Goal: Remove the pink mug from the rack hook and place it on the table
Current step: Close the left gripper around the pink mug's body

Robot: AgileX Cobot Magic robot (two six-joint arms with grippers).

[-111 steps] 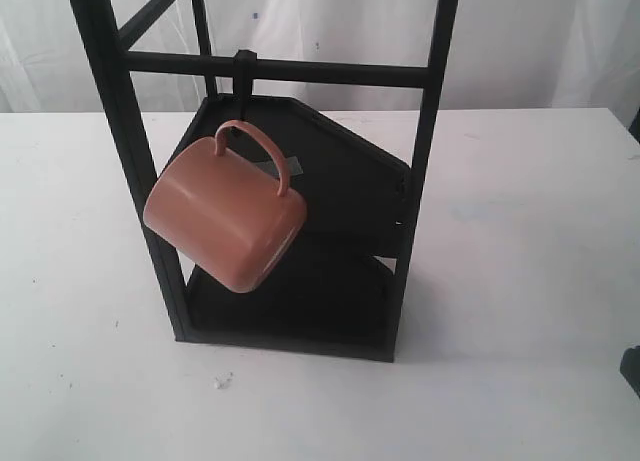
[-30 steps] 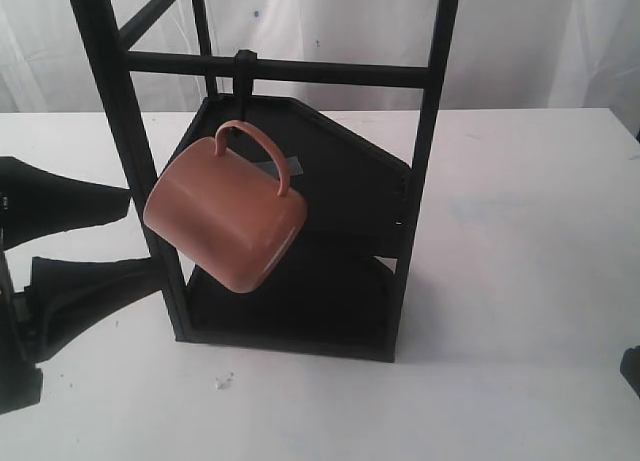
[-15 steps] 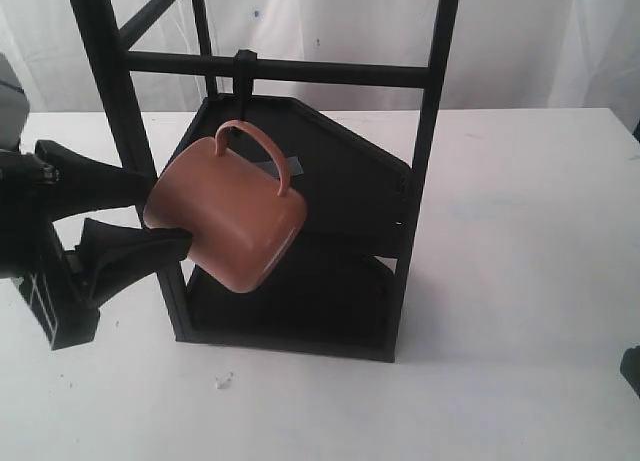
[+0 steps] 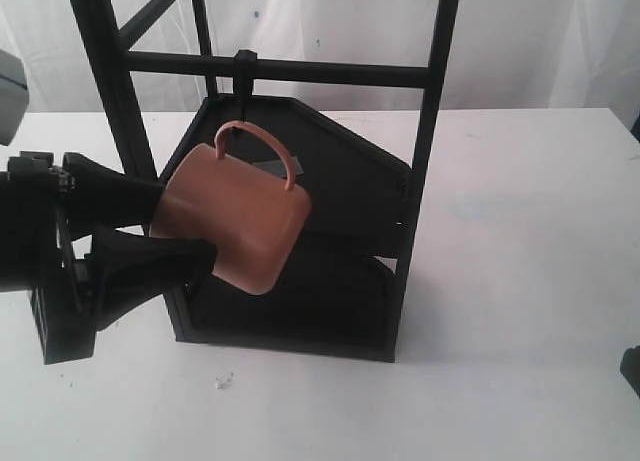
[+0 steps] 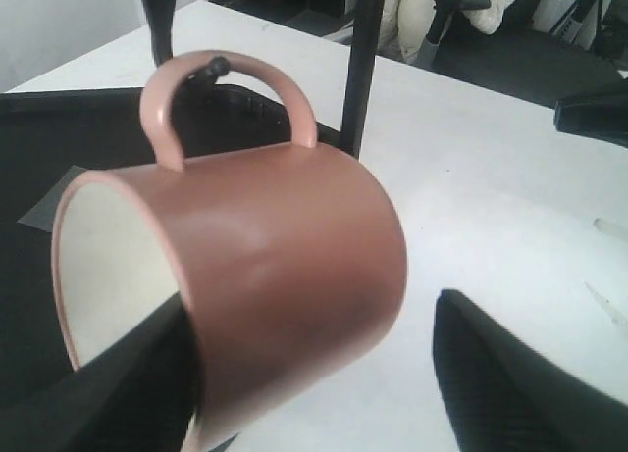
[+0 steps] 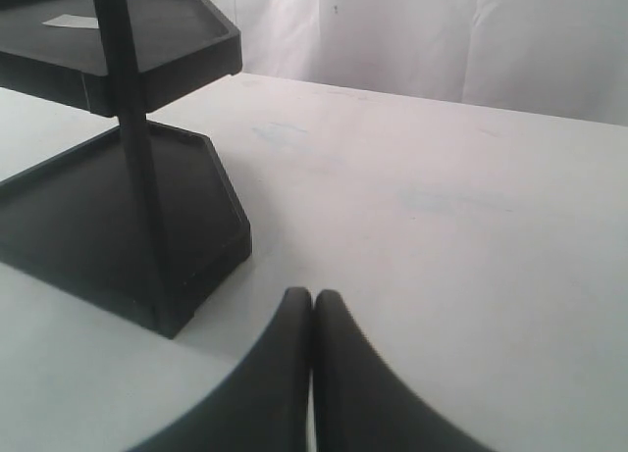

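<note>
The pink mug (image 4: 240,219) hangs tilted by its handle (image 4: 265,141) from the rack hook (image 4: 243,73) on a bar of the black rack (image 4: 430,131). My left gripper (image 4: 186,223) has come in from the left and stands open around the mug. In the left wrist view one finger (image 5: 128,383) is at the cream mouth of the mug (image 5: 275,256). The other finger (image 5: 500,374) stands apart past its base. The hook tip (image 5: 211,66) shows through the handle. My right gripper (image 6: 312,297) is shut and empty, low over the table (image 6: 442,207).
The rack's two angular black shelves (image 4: 340,181) sit behind and under the mug, and its posts (image 4: 120,111) flank it. A small white speck (image 4: 222,381) lies on the table (image 4: 520,281) in front of the rack. The rack's base (image 6: 118,226) lies near my right gripper.
My left gripper has moved in from the left edge until its fingers straddle the mug. The mug has swung slightly right and tilted. The right gripper has not moved.
</note>
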